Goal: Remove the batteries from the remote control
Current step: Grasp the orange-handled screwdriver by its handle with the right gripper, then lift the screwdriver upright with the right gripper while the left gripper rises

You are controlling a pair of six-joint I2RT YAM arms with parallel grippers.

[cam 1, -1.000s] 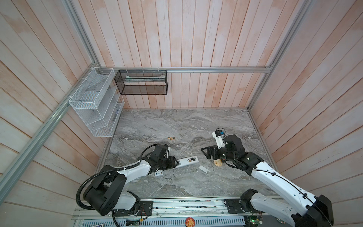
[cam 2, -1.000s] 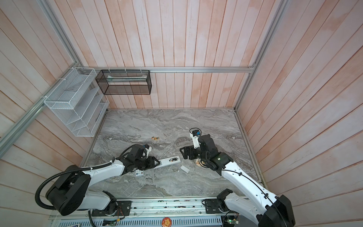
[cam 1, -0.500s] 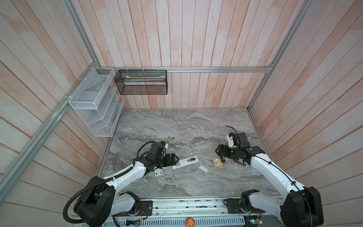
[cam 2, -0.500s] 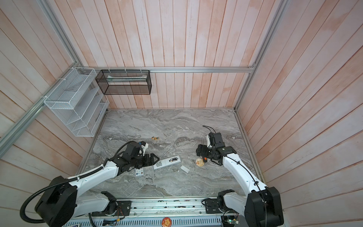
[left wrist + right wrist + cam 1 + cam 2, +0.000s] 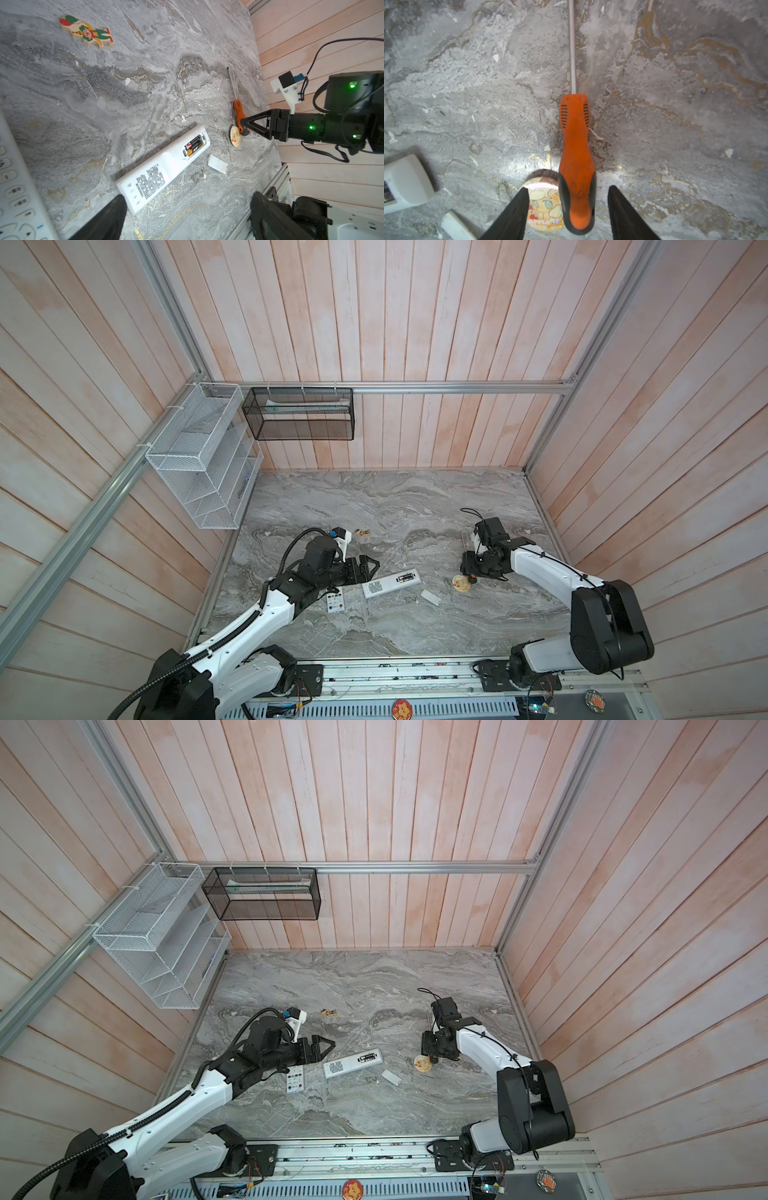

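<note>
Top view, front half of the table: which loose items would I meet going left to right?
small remote → white remote, with batteries in its open bay → battery cover → round badge. The screwdriver overlaps the badge, so it is left out.

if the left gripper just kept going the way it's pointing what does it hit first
Probably the white remote: its near end lies just ahead of the open left gripper. Height is hard to judge, so it might skim over it.
</note>
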